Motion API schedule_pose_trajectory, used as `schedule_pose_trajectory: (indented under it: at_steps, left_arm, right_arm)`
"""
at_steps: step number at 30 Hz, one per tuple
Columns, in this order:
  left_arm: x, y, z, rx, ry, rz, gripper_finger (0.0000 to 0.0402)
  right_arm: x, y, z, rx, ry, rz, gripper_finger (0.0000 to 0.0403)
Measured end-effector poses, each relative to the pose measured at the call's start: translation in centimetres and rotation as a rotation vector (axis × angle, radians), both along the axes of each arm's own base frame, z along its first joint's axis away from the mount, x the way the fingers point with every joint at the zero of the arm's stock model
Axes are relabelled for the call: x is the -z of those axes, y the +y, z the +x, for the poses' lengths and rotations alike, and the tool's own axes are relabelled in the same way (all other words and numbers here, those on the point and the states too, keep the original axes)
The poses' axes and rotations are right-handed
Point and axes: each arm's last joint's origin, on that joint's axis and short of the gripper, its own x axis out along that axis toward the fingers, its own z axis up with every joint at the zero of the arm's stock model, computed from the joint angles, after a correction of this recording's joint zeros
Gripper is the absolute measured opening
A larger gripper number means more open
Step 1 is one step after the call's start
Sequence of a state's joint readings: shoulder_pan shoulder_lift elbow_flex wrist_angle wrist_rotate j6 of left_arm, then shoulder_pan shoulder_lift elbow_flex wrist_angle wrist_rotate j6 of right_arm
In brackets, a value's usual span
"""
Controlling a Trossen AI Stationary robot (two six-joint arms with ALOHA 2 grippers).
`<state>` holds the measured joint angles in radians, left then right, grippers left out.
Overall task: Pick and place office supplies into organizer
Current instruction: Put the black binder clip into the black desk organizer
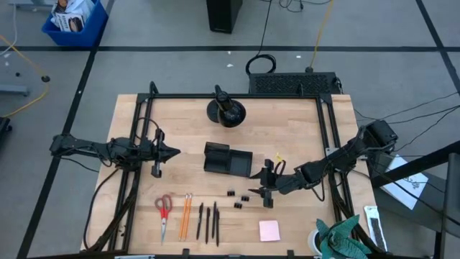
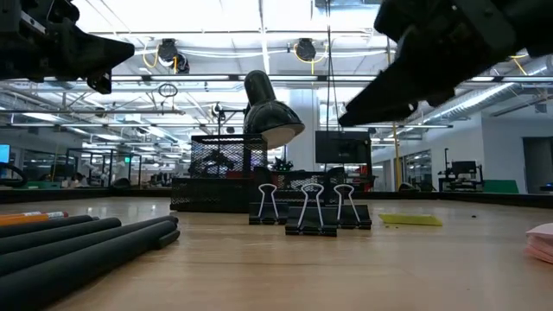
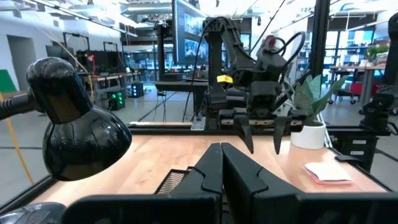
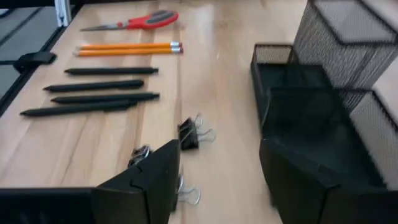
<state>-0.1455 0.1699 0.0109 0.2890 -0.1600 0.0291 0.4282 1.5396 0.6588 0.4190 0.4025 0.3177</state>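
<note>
Organizer [image 1: 227, 159] of black mesh sits mid-table, long axis left to right, its tall compartment at the left end. Near of it lie red-handled scissors [image 1: 163, 211], two orange pencils [image 1: 185, 215] and four black pens [image 1: 208, 222], all running near to far. Binder clips [image 1: 238, 198] sit right of the pens, the pink pad [image 1: 269, 230] nearer; the yellow item [image 1: 279, 157], barely readable, lies farther right. A black lamp [image 1: 226, 109] stands far. Right gripper [image 1: 263, 184] hovers above the clips, jaws wide and empty. Left gripper [image 1: 169, 152], pinched closed, hangs left of the organizer.
</note>
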Motion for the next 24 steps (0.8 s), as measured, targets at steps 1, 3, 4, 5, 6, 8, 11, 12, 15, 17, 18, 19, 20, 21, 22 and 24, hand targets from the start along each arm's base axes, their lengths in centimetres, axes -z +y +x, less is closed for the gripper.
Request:
schedule_pose_trajectory:
  at_steps: [1, 3, 4, 5, 6, 8, 11, 12, 15, 17, 18, 19, 20, 21, 22, 24]
  left_arm:
    - [0.0, 0.0, 0.0, 0.000, 0.000, 0.000, 0.0006]
    - [0.0, 0.0, 0.0, 0.000, 0.000, -0.001, 0.0006]
    - [0.0, 0.0, 0.0, 0.000, 0.000, -0.005, 0.0006]
    - [0.0, 0.0, 0.0, 0.001, 0.000, -0.004, 0.0006]
    - [0.0, 0.0, 0.0, 0.000, 0.000, -0.005, 0.0006]
    - [0.0, 0.0, 0.0, 0.000, 0.001, -0.006, 0.0006]
    - [0.1, 0.0, 0.0, 0.001, 0.007, -0.010, 0.0006]
    - [0.1, 0.0, 0.0, 0.001, 0.009, -0.010, 0.0006]
    - [0.2, 0.0, 0.0, 0.001, 0.020, -0.008, 0.0006]
    - [0.3, 0.0, 0.0, 0.001, 0.027, -0.007, 0.0006]
    - [0.3, 0.0, 0.0, 0.001, 0.030, -0.007, 0.0006]
    - [0.3, 0.0, 0.0, 0.001, 0.032, -0.007, 0.0005]
    - [0.3, 0.0, 0.0, 0.001, 0.032, -0.007, 0.0006]
    - [0.3, 0.0, 0.0, 0.001, 0.031, -0.007, 0.0006]
    - [0.3, 0.0, 0.0, 0.001, 0.032, -0.007, 0.0006]
    - [0.3, 0.0, 0.0, 0.001, 0.032, -0.007, 0.0006]
  right_arm:
    - [0.3, 0.1, -0.2, -0.005, 0.002, 0.010, 0.0213]
    - [0.6, 0.5, -0.1, -0.015, -0.008, 0.015, 0.0213]
    - [0.7, 0.8, -0.1, -0.016, -0.021, 0.014, 0.0213]
    - [0.9, 1.0, 0.1, -0.020, -0.034, 0.012, 0.0213]
    - [1.2, 1.2, 0.3, -0.027, -0.047, 0.010, 0.0213]
    - [2.1, 1.5, 0.4, -0.044, -0.037, -0.022, 0.0213]
    - [3.3, 1.8, 0.7, -0.053, -0.029, -0.039, 0.0213]
    - [3.5, 1.8, 0.8, -0.052, -0.031, -0.038, 0.0213]
    - [4.1, 1.8, 1.0, -0.050, -0.036, -0.036, 0.0213]
    - [4.1, 1.9, 1.1, -0.048, -0.048, -0.030, 0.0212]
    - [4.1, 1.9, 1.2, -0.045, -0.053, -0.024, 0.0212]
    - [4.2, 1.9, 1.2, -0.044, -0.051, -0.021, 0.0212]
    - [4.3, 1.9, 1.2, -0.041, -0.045, -0.016, 0.0212]
    - [4.5, 1.9, 1.2, -0.037, -0.040, -0.010, 0.0212]
    - [4.6, 1.9, 1.2, -0.034, -0.034, -0.007, 0.0212]
    - [4.8, 1.9, 1.2, -0.031, -0.030, -0.002, 0.0212]
